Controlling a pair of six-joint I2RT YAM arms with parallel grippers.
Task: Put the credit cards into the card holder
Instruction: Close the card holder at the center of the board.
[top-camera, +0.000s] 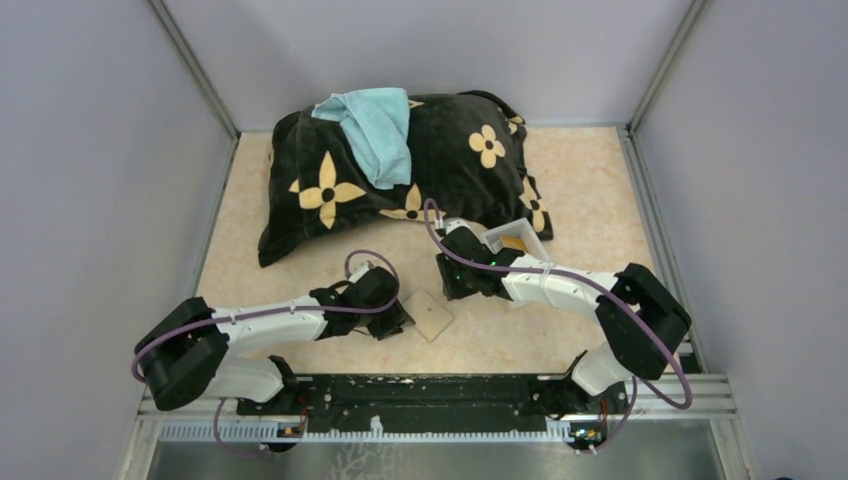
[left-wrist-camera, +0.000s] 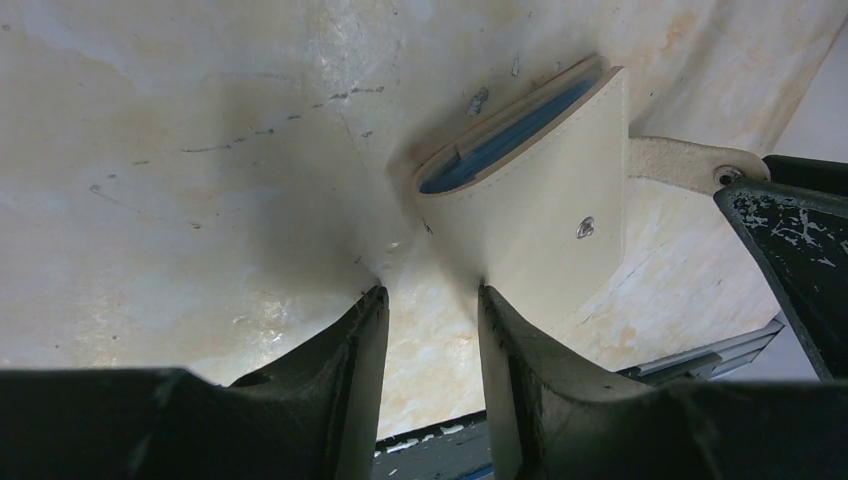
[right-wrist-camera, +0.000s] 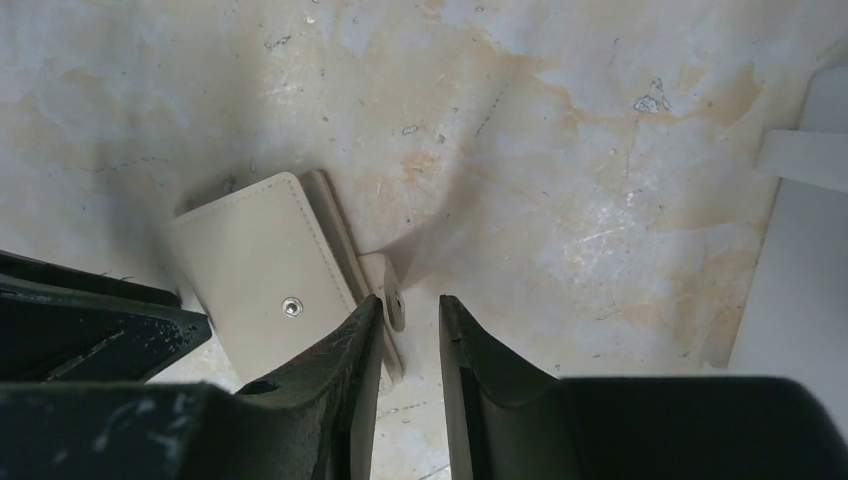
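The card holder (left-wrist-camera: 535, 215) is a small cream-tan bifold with stitched edges. It lies folded on the pale, mottled surface (top-camera: 585, 180), in the gap between the two arms near the front edge. A round metal snap stud (left-wrist-camera: 585, 228) sits on its upper face. Its strap tab (left-wrist-camera: 675, 163) is undone and sticks out flat to one side, with a rivet at its end. The fold gapes a little along one edge, showing blue lining (left-wrist-camera: 510, 140) inside; whether any card sits in there cannot be told. The left hand (left-wrist-camera: 430, 295) is released, its fingers apart over bare surface, and one fingertip is right against the holder's near edge. The right hand (right-wrist-camera: 410, 300) is low on the opposite side, fingers parted by a narrow gap and clenched on nothing. The strap tab lies at the mouth of that gap, just beside one fingertip. Behind the right hand stands a white open plastic tray (top-camera: 497, 235) holding a gold-yellow credit card (top-camera: 513, 242). The tray is set against the front of a black pillow (top-camera: 440, 170) patterned with yellow flowers. A light blue towel (top-camera: 372, 125) is draped over the pillow's top.
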